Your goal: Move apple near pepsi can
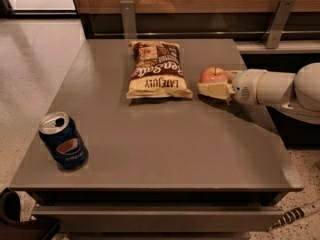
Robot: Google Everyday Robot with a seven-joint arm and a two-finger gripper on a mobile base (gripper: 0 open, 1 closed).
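The apple (214,74), small and red-orange, sits on the grey table (165,144) at the right, just right of the snack bag. My gripper (209,82) reaches in from the right at table height and is closed at the apple. Its cream fingers are at the apple's right side. The apple rests on the table. The pepsi can (64,141), dark blue with a silver top, stands upright near the front left corner, far from the apple and the gripper.
A brown-and-cream snack bag (158,70) lies flat at the back middle of the table, between the apple and the can's side. My white arm (280,88) stretches over the table's right edge. A wooden wall with metal brackets (128,18) runs behind.
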